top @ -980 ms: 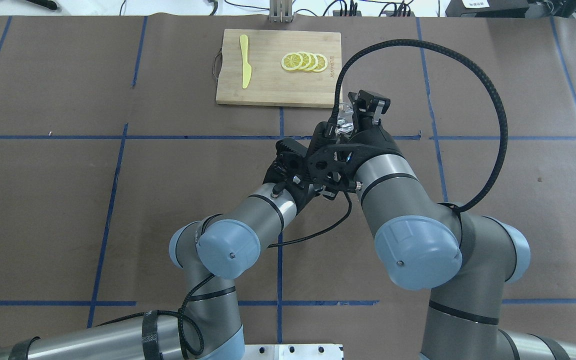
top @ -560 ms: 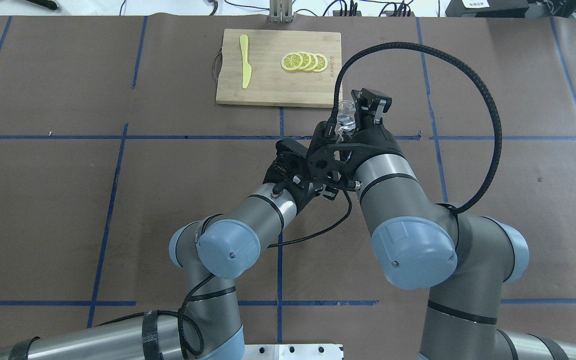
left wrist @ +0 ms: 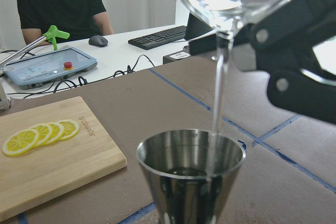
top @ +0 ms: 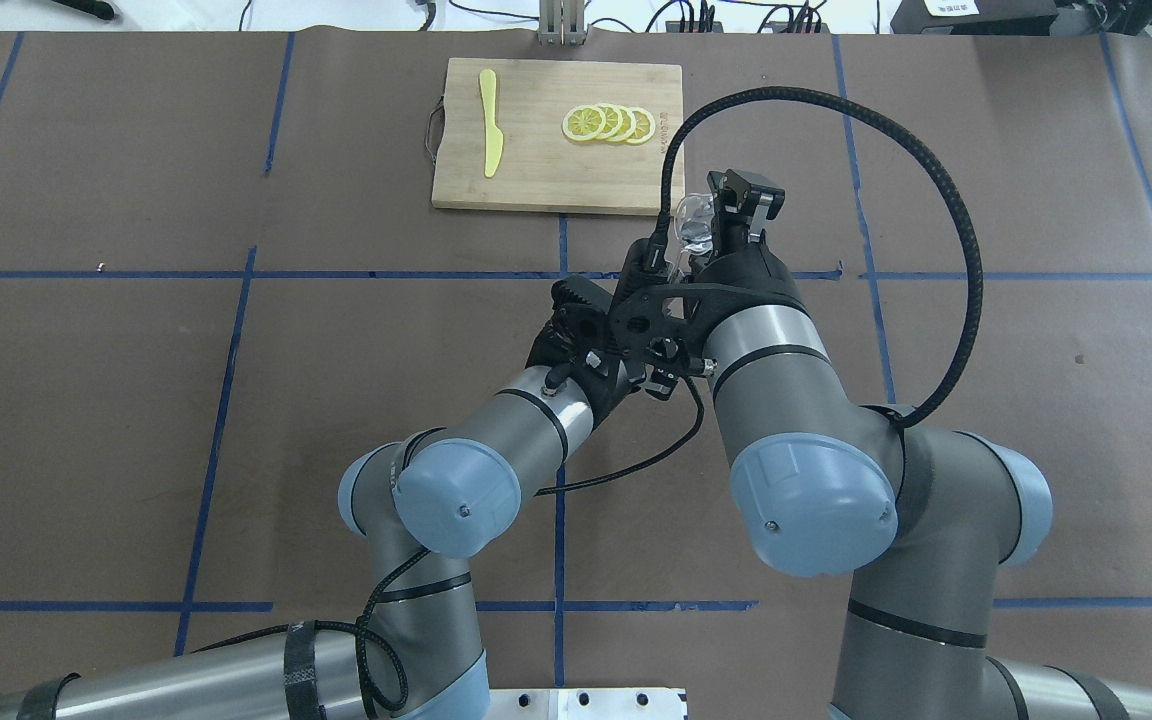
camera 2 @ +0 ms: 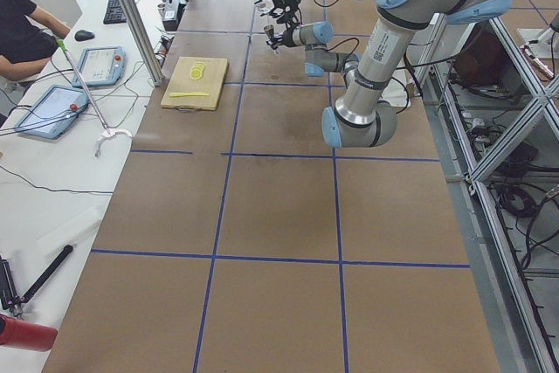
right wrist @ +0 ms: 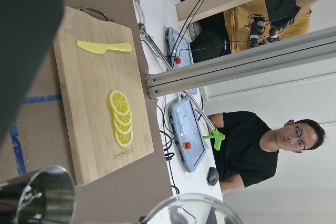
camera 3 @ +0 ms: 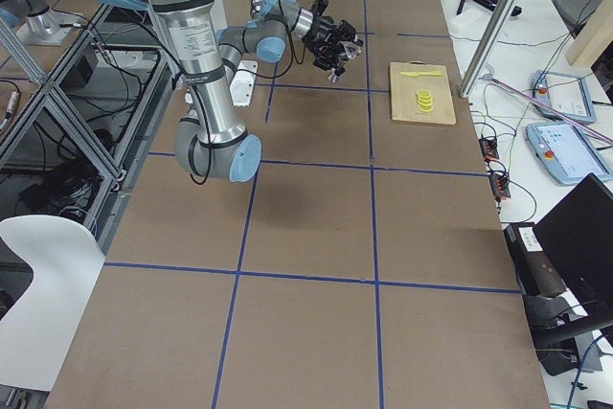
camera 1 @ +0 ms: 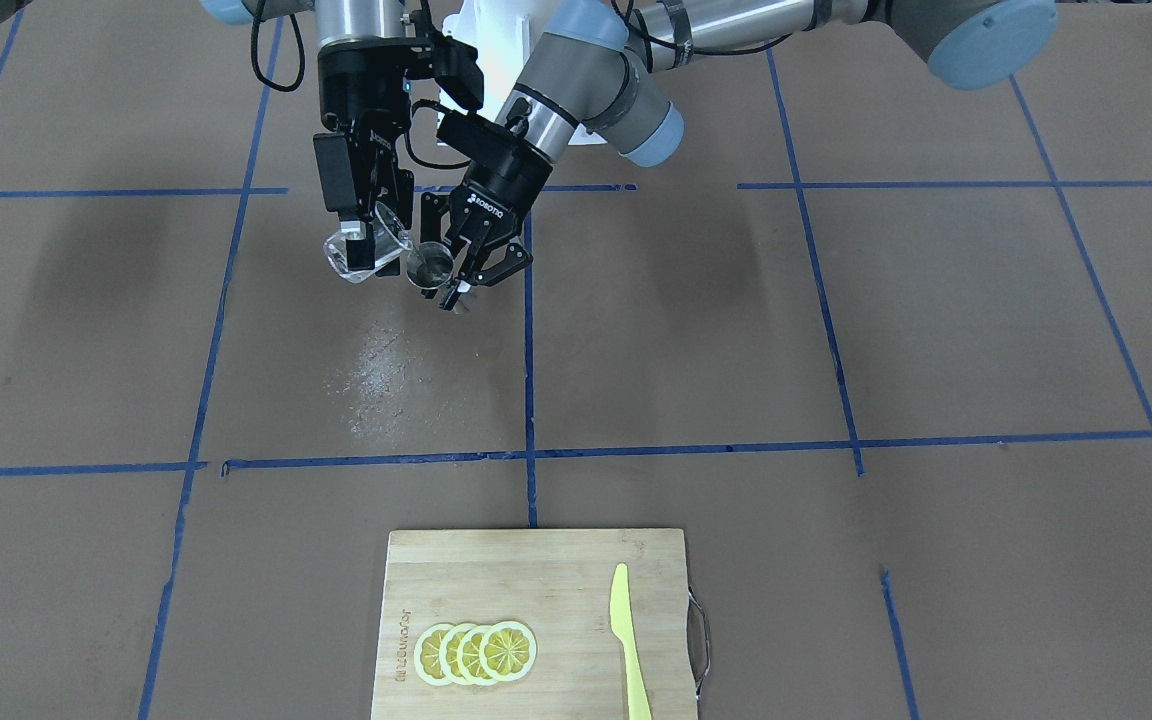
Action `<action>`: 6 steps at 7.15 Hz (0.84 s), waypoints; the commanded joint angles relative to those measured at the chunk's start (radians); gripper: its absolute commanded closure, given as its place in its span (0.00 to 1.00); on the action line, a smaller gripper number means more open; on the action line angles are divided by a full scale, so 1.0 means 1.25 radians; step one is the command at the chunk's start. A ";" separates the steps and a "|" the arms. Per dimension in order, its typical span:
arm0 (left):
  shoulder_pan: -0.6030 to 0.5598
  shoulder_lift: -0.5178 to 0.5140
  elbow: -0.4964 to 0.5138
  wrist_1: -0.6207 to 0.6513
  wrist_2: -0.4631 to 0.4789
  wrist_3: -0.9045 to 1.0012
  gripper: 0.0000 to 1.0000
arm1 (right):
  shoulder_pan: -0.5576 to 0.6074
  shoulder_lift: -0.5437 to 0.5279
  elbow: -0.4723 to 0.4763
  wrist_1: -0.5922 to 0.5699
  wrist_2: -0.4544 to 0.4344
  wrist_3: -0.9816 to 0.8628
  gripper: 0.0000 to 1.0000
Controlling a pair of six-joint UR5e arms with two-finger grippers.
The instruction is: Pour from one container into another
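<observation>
**Mid-air pour: glass tipped over jigger**

My right fingers [left wrist: 294, 51] pinch the clear glass [camera 1: 364, 255] and hold it tipped, lip down, just above what my left fingers [camera 1: 466, 255] carry. Those are pressed onto the steel jigger [left wrist: 191, 177]. They hold it upright with its mouth under the lip, so the thin stream [left wrist: 218, 93] of clear liquid drops straight inside.

Both vessels hang clear of the surface [camera 1: 736, 350] and close together, which keeps the fall short. I judge that matters, because a speckled shiny patch [camera 1: 371, 365] on the surface beneath my fingers looks like spill. The pour seems well under way, with liquid showing in the glass.

The cutting board [top: 536, 170] with lemon slices [top: 608, 124] lies well beyond both sets of fingers, out of the way.
</observation>
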 commanded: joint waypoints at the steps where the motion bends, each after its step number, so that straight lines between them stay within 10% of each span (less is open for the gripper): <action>1: 0.000 0.000 0.000 0.000 0.000 0.000 1.00 | 0.000 0.003 -0.004 -0.002 -0.006 0.000 1.00; 6: 0.000 0.000 0.001 0.000 0.000 0.001 1.00 | -0.011 0.017 -0.014 0.000 -0.032 0.001 1.00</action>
